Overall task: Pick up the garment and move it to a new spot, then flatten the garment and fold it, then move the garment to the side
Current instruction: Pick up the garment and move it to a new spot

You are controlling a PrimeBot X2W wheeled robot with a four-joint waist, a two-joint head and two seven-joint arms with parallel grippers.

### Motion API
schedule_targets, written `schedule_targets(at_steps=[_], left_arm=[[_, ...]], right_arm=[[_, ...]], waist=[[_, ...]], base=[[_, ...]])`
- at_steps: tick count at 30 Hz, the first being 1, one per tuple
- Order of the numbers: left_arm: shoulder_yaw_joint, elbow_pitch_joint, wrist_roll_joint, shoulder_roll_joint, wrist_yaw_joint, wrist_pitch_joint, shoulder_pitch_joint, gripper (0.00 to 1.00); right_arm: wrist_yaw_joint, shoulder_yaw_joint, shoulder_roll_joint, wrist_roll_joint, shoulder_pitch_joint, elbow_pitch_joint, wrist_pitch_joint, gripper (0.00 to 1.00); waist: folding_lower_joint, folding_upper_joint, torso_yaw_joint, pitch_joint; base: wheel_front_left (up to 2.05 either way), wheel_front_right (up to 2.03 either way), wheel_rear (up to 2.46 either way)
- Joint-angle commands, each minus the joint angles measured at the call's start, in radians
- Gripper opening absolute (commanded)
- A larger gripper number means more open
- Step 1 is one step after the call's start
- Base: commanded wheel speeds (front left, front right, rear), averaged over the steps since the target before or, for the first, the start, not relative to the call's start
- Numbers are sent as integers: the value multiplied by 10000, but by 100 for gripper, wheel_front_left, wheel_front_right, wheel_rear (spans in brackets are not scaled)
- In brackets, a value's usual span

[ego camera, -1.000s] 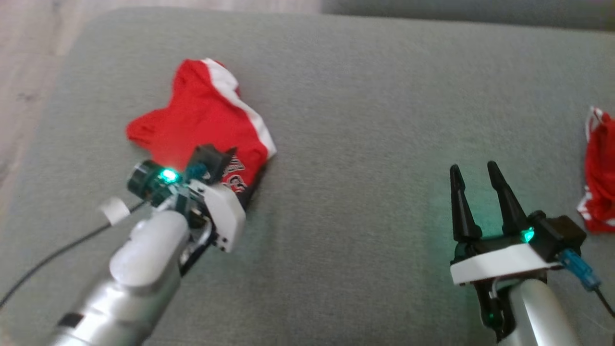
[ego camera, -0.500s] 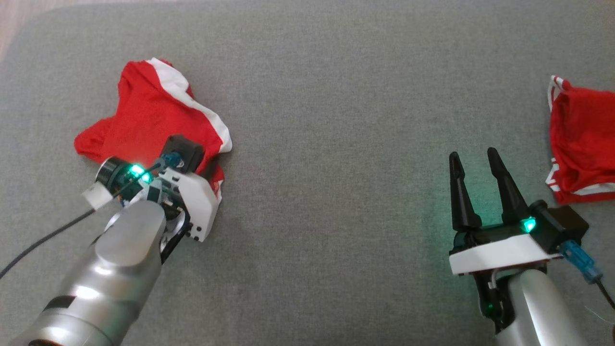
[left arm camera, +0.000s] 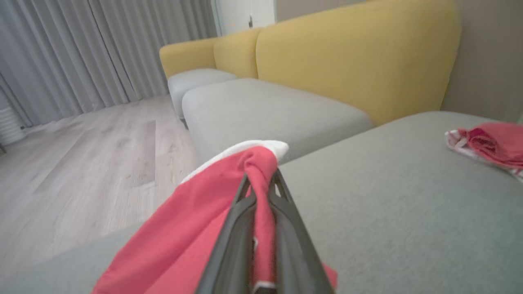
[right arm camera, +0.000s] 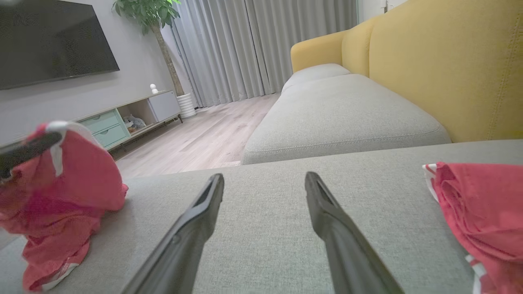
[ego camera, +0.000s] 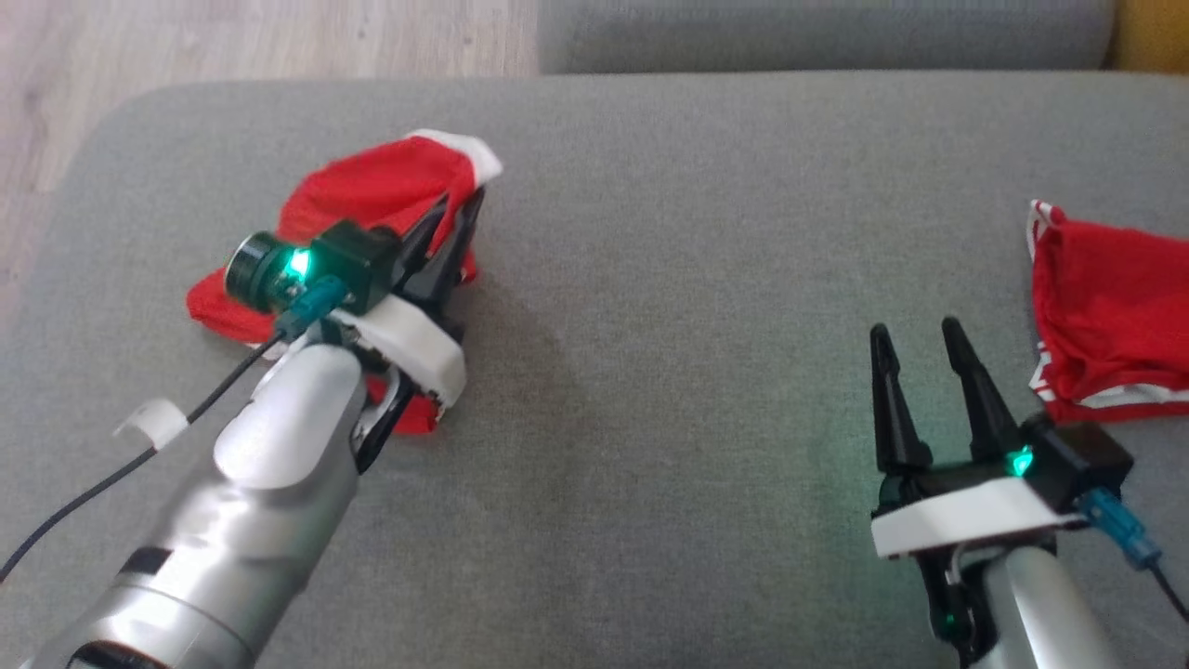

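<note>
Fabric looks light and floppy, so I'd grab the red garment (ego camera: 367, 186) by its hem; left gripper (ego camera: 462, 199) pinches a fold there, right gripper (ego camera: 915, 331) sits spread, empty.

Light: soft, even indoor light, no glare.
Glow: green wrist lamps (ego camera: 1022, 460) tint the grey sofa cushion (ego camera: 669, 279).
Shadow: faint, beside the left hand (ego camera: 462, 200).
Focus: head view soft; wrist-view edges bend.

garment (ego camera: 372, 190): red, white trim | second garment (ego camera: 1105, 316): red, white stripes | cushion (ego camera: 706, 242): grey | sofa back (left arm camera: 351, 53): yellow
</note>
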Motion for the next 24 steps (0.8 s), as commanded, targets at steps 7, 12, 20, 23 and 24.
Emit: schedule_targets(at_steps=[7, 12, 20, 23, 24], left_arm=[[490, -2192, 168, 540, 140, -241, -335, 0], [487, -3034, 101, 743, 158, 83, -358, 0], [259, -4238, 150, 1077, 123, 772, -623, 0], [194, -4576, 225, 1087, 119, 808, -839, 0], [199, -4686, 244, 1077, 130, 789, -917, 0]], right_arm=[[-9, 195, -49, 201, -27, -322, -111, 100], [-9, 253, -49, 268, -102, -399, -111, 100], [-9, 431, -49, 494, -420, -557, -111, 100], [-9, 473, -49, 609, -523, -583, -111, 100], [-9, 496, -49, 643, -553, -588, -111, 100]], waist=[[1, 0, -238, -315], [1, 0, -497, -177], [1, 0, -1247, 238], [1, 0, -1604, 351], [1, 0, -1728, 381]], base=[[0, 0, 0], [0, 0, 0], [0, 0, 0], [0, 0, 0], [0, 0, 0]])
